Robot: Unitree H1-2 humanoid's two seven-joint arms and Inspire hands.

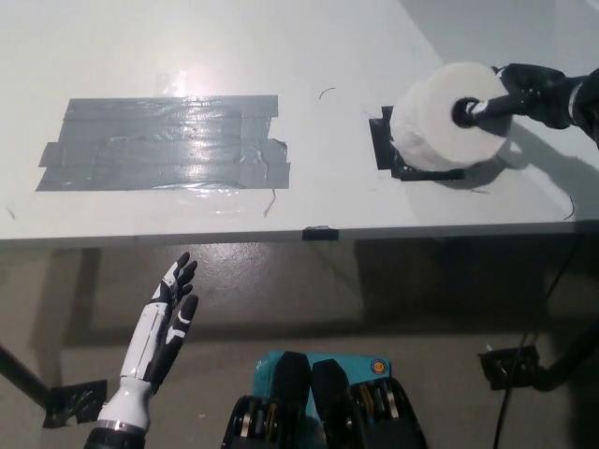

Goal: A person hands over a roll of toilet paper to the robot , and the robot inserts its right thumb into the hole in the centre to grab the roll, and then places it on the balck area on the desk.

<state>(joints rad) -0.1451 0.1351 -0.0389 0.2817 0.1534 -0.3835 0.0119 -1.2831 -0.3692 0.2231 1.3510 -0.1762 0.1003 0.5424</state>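
Black right hand [529, 94], thumb inside the toilet paper roll [442, 129], fingers opening, over the black patch [386, 148]; withdrawing carelessly could roll it off. White left hand [161, 329] rests near-left, fingers apart.

White roll [440, 126] on a black patch [386, 145]; glossy grey tape [164, 140], seemingly off-white desk [112, 47].

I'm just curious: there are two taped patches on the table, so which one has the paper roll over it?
The small black patch, under the roll on the right hand; the big grey patch lies bare.
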